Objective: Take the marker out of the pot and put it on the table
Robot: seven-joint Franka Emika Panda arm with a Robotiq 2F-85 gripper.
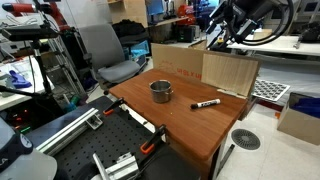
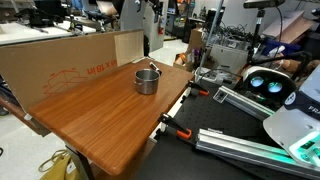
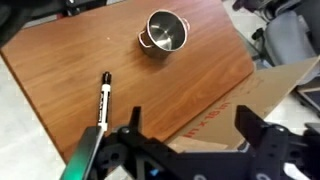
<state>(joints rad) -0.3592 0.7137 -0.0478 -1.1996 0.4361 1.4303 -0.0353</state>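
One marker (image 3: 103,100) lies flat on the desk (image 3: 200,85), pointing away from your spread pincer (image 3: 188,135), black-ended with pale middle.

wrist view: pincer (image 3: 189,118) body cut by bottom edge | table (image 3: 70,70) runs off-frame | exterior view: pincer (image 1: 218,36) tiny, jaws unreadable

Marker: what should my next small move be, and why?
Probably just stop here. The marker already lies flat on the table, apart from the pot, which looks empty. The gripper hangs open above them with nothing between its fingers, so the job looks done.
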